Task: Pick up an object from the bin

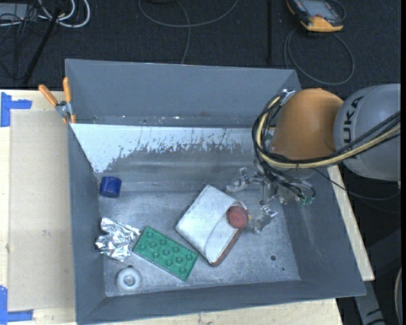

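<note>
Orange wrist cover (pixel 310 124) uppermost; gripper (pixel 257 212) just beside red ball (pixel 237 216) on white pad (pixel 204 223).

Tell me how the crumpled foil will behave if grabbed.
The foil looks like a thin crumpled wad, so it is probably very light and would likely crush further under a squeeze. Its irregular folds suggest it won't roll. It lies right beside the green plate, so a push may nudge that too.
</note>
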Robot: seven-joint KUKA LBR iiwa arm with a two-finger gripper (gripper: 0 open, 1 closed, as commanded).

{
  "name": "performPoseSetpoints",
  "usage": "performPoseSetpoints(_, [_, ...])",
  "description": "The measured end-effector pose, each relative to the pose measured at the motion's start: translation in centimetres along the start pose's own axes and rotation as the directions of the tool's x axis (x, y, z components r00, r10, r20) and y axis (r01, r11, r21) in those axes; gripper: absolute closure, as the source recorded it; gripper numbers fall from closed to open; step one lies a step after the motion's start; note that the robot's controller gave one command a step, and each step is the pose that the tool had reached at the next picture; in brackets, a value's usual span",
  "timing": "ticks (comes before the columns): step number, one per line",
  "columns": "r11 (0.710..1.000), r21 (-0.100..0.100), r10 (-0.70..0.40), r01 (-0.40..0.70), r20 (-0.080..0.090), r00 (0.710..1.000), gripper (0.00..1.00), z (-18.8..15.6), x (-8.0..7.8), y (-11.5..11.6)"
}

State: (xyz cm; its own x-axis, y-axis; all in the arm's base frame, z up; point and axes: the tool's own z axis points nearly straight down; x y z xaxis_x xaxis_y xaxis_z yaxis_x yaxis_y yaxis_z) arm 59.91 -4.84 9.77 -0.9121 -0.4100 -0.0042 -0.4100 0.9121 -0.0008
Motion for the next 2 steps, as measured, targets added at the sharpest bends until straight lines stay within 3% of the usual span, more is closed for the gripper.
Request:
performPoseSetpoints(1, [0.943,-0.003,-0.333,0.333,-0.001,0.943,0.0,-1.7,-4.5,7.4])
performPoseSetpoints(2, [0.634,-0.004,-0.773,0.773,0.001,0.634,0.0,-0.4,-5.9,8.0])
